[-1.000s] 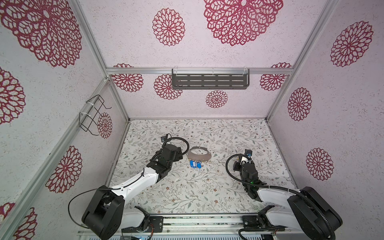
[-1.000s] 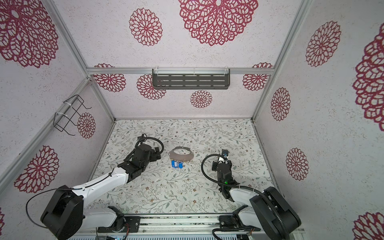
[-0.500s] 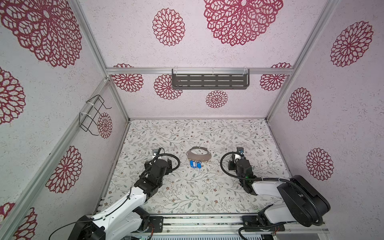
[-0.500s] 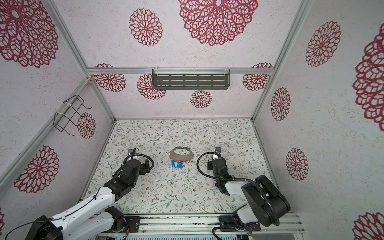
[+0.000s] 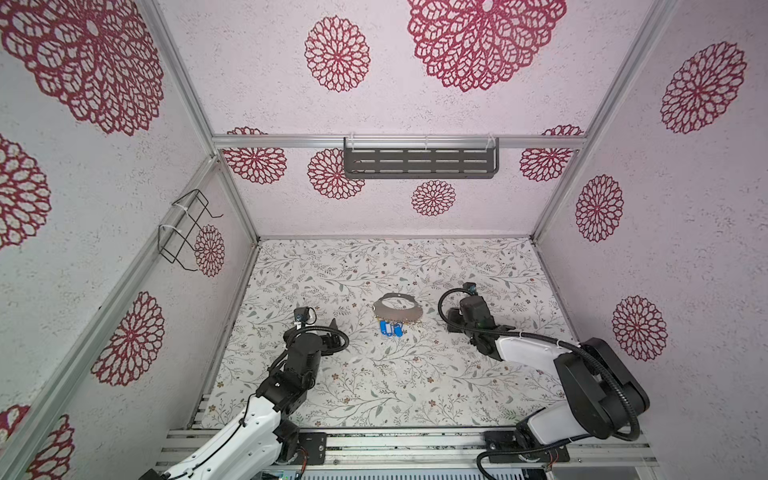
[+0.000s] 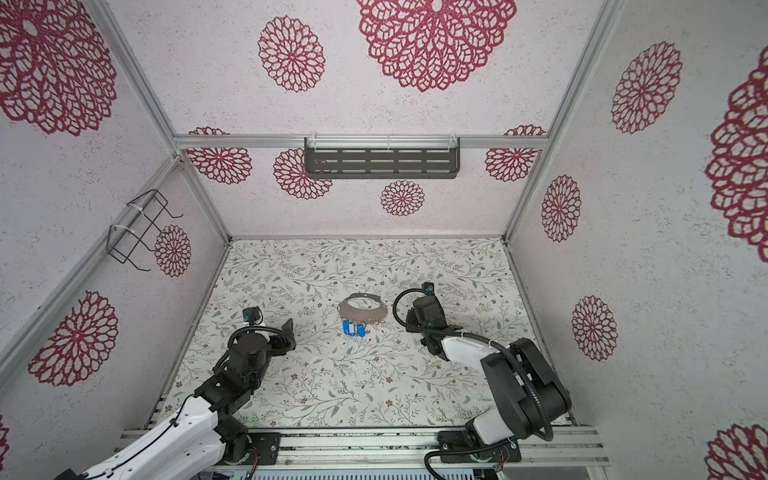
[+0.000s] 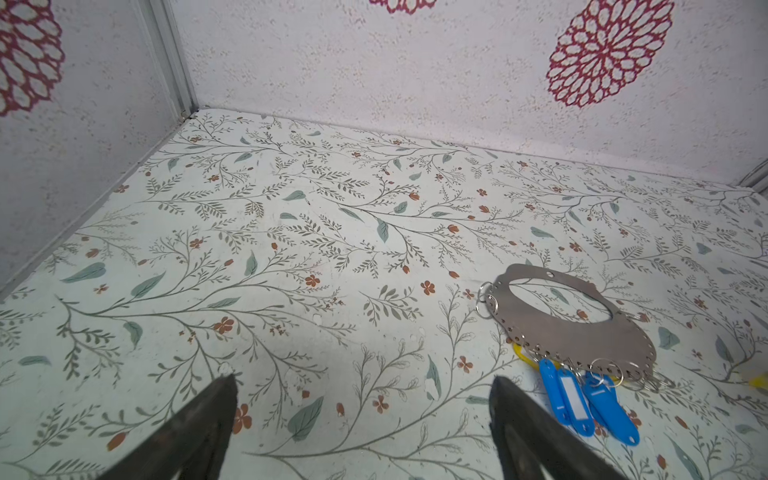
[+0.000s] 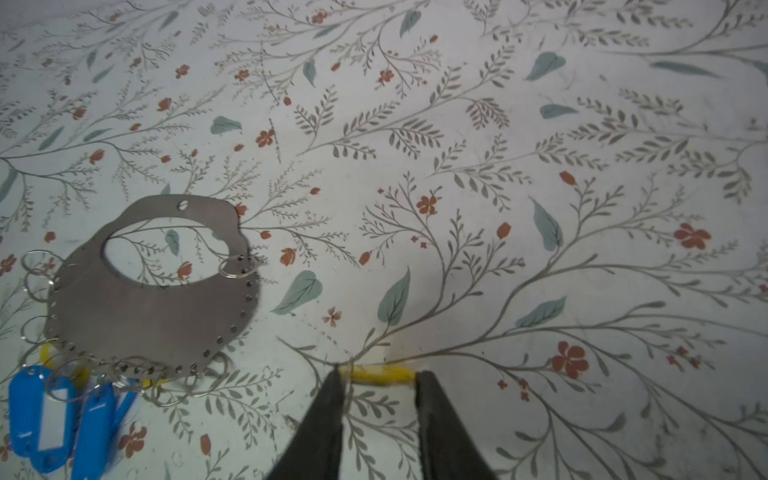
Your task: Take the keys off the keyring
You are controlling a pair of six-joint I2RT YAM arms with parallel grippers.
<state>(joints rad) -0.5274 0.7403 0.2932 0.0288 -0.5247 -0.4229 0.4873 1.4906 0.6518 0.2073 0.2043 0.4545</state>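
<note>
The keyring [image 5: 398,314] [image 6: 365,313] is a flat grey metal crescent lying mid-table, with small silver rings along its near edge. Two blue keys [image 5: 390,329] [image 7: 569,395] [image 8: 41,419] hang from that edge, and a yellow key [image 7: 521,353] peeks from under it. Another yellow key [image 8: 378,372] is still above the table, right of the keyring, across the tips of my right gripper [image 8: 378,380], whose jaws stand apart. My left gripper [image 7: 362,380] is wide open and empty, well above the table to the keyring's left.
Patterned walls close in the table on three sides. A grey slotted shelf [image 5: 419,162] hangs on the back wall and a wire rack [image 5: 187,228] on the left wall. A metal rail [image 5: 395,440] runs along the front edge.
My left arm has drawn back from the keyring toward the front left, still open. My right gripper has shifted a little toward the keyring and its jaws have parted at the yellow key.
</note>
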